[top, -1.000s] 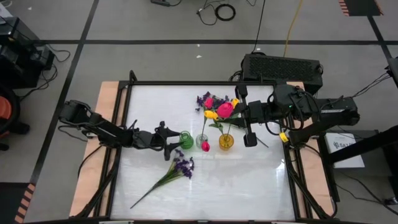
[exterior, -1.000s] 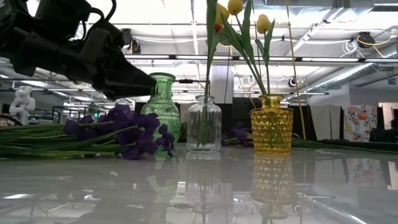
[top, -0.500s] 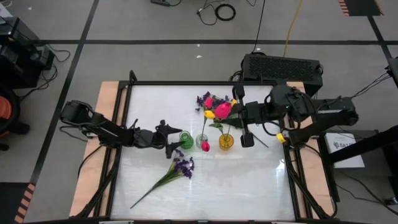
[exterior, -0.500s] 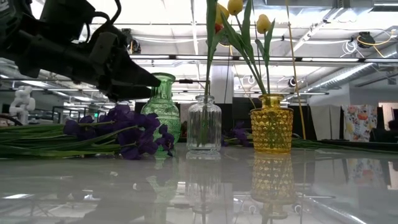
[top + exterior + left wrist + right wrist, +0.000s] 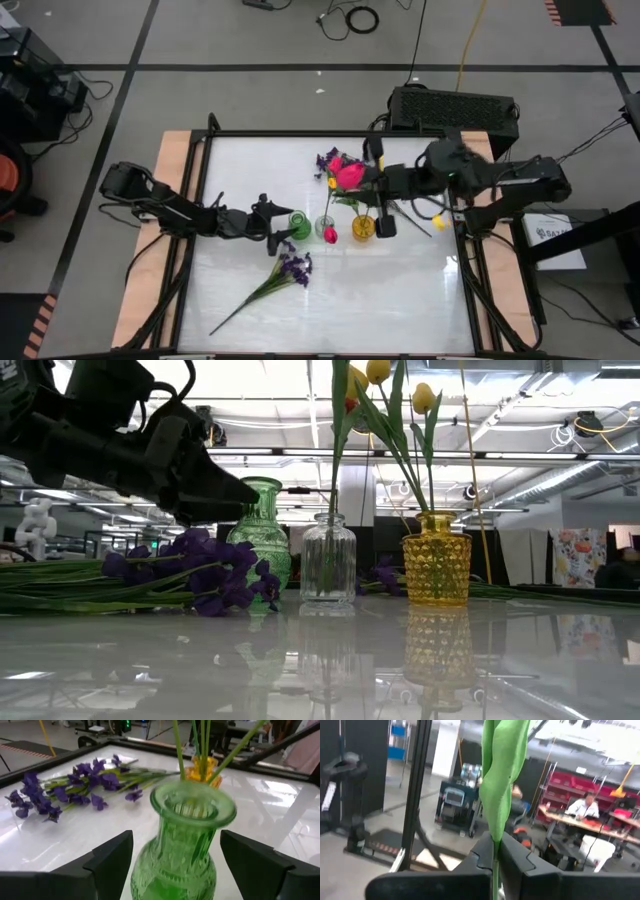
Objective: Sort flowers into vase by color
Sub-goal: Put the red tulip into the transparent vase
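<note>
1 pink tulip [image 5: 349, 176] stands upright, clamped in the right pincer [image 5: 370, 190] above the vases; left pincer [image 5: 272, 222] wide, straddling the green vase [image 5: 299, 224].

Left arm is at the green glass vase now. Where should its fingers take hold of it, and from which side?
Take the ribbed green glass vase at its narrow neck, just under the flared rim, coming in level from the side. The left gripper is open, its fingers already either side of the neck; the rim above would likely stop slipping.

text: none legible | labels: none | signs: none
</note>
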Robot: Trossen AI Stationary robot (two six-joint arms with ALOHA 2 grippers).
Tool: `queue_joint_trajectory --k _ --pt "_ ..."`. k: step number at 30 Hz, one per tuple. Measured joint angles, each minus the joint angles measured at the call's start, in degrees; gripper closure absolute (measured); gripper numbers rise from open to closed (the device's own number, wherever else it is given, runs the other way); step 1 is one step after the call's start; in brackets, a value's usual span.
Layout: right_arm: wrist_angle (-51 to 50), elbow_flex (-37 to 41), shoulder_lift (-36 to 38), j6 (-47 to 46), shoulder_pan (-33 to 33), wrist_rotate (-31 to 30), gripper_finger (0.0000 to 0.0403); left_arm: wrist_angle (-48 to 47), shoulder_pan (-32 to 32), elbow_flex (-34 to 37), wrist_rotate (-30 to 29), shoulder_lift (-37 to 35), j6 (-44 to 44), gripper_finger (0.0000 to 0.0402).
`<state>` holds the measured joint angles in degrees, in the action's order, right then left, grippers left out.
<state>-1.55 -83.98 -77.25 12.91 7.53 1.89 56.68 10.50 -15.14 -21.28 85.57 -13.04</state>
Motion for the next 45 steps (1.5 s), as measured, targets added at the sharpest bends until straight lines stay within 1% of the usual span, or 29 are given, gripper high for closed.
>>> queue_joint_trajectory --k 4,7,14,22,34,40,45 --pt "2.4 1.9 -2.8 -0.6 -0.9 0.0 0.0399 0.0 0.0 0.0 0.0 0.3 -0.1 0.0110" --pt "6.2 4.0 -4.0 -2.0 -2.1 0.0 0.0399 0.0 0.0 0.0 0.0 0.4 -0.1 0.0118" --pt "10.7 8.2 -6.6 -5.3 -4.8 -0.1 0.0399 -0.2 0.1 0.0 1.1 0.4 0.2 0.0121" --pt "10.6 8.9 -10.7 -8.9 -5.6 -0.1 0.0399 -0.4 0.2 0.0 2.6 0.4 0.3 0.0121" --pt "7.8 8.9 -12.6 -12.3 -5.7 -0.8 0.0399 -0.6 1.6 0.0 2.6 0.4 0.4 0.0121" --pt "7.0 8.9 -14.6 -12.4 -5.6 -4.8 0.0399 -0.6 1.6 0.0 2.6 0.4 0.4 0.0121" --pt "7.0 8.9 -15.6 -12.5 -5.6 -5.0 0.0399 -0.6 1.6 0.0 2.6 0.4 0.6 0.0121"
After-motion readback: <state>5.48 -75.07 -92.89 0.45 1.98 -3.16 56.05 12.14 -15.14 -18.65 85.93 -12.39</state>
